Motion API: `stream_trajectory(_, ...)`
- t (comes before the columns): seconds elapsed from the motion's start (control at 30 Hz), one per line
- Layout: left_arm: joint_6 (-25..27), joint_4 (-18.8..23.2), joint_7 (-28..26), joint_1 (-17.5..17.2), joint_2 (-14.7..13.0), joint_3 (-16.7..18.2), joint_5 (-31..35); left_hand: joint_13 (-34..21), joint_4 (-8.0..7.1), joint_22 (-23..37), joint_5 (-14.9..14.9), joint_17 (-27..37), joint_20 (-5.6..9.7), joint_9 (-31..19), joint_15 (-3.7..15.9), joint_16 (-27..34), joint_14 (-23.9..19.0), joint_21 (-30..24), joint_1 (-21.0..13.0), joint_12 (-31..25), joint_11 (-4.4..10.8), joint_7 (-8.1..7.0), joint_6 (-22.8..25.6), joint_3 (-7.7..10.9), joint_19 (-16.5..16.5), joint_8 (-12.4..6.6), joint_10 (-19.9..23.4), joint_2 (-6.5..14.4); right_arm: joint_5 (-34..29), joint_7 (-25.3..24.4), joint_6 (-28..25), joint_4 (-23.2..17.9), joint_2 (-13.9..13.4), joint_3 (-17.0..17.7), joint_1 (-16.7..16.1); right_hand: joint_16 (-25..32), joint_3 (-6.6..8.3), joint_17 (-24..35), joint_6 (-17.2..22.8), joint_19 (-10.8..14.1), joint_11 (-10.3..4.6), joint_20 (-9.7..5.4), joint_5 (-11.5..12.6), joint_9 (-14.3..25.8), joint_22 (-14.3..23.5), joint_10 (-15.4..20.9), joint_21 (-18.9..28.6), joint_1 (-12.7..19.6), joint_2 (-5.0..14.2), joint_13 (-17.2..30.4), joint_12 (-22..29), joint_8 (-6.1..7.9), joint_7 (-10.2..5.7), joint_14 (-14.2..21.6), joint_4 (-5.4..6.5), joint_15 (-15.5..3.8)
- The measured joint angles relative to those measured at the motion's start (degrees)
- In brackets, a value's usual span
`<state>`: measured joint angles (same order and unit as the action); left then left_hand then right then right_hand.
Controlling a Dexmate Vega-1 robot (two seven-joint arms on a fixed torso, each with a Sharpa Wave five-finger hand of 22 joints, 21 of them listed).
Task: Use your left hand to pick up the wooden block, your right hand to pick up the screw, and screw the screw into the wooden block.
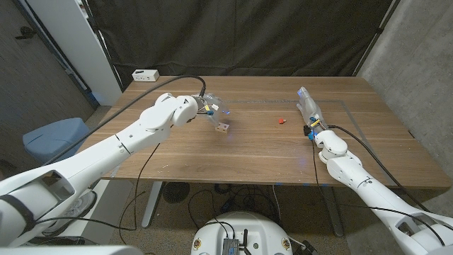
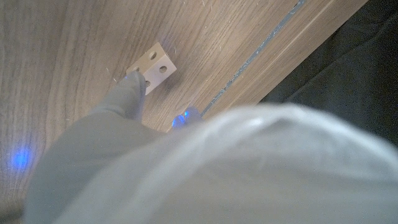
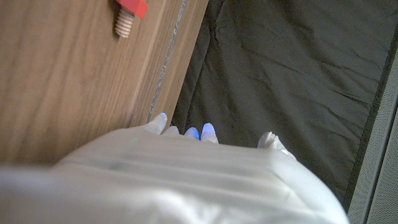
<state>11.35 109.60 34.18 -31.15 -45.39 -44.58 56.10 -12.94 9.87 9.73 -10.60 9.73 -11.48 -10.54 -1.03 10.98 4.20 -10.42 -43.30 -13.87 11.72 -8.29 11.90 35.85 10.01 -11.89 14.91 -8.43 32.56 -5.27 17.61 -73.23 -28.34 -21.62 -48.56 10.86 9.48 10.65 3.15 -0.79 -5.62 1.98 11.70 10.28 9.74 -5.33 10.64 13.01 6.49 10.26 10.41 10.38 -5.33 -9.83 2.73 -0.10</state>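
the wooden block (image 1: 222, 127) was small, pale and squarish, with round holes in its face, and lay on the surface left of centre. the screw (image 1: 281, 121) had a red head and a light threaded shank; it lay on its side, well apart from the block, toward the right.

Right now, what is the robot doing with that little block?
The robot's left hand is at the wooden block on the table, with a finger touching it; whether it grips it yet is unclear. The small red screw lies alone on the table, untouched. The right hand waits beside it, apart from it, holding nothing that can be seen. So the screwing has not begun.
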Motion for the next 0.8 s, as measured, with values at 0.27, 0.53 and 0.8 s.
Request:
stream_trajectory(0.27,0.0,-1.0,-0.6,-0.4,0.6,-0.3,0.2,-0.3,-0.24,0.0,0.0,0.0,0.00,0.0,-0.43,0.3,-1.1,-0.4,-0.7,-0.6,-0.15,-0.03,0.6,-0.24,0.0,-0.23,1.1,0.1,-0.3,0.3,0.3,0.8,0.1,-0.4,0.6,0.0,0.04,0.0,-0.3,1.0,0.00,-2.83,0.0,0.0,-0.2,0.0,0.0,0.0,0.00,0.0,0.0,0.00,0.74,0.0,-0.28,-0.44)
stream_trajectory(0.53,0.3,-1.9,-1.3,-0.7,1.1,-0.6,-0.1,-0.3,-0.50,0.0,0.0,0.0,0.01,0.0,-0.30,0.3,-1.5,-0.7,-0.9,-0.5,-0.15,0.28,0.9,-0.92,0.0,-0.23,1.1,0.3,-0.5,0.7,0.4,1.1,0.2,-0.6,0.8,0.0,0.04,0.0,-0.4,0.8,0.31,-3.22,0.0,-0.2,-0.1,-0.3,0.0,0.0,0.00,-0.1,0.0,0.00,0.84,0.0,-0.28,-0.44)
stream_trajectory(0.8,0.5,-2.5,-2.2,-1.0,1.3,-1.0,-0.3,-0.5,-0.46,0.0,0.0,0.0,0.01,0.0,0.13,0.3,-2.2,-1.1,-0.9,-0.5,-0.15,0.28,0.9,-1.31,0.0,-0.22,1.1,0.3,-0.6,0.9,0.3,1.0,0.0,-0.8,0.8,0.0,0.04,0.1,-0.7,0.8,0.31,-3.22,0.0,-0.2,-0.1,-0.3,0.0,0.0,0.01,-0.1,0.0,0.00,1.15,0.0,-0.28,-0.44)
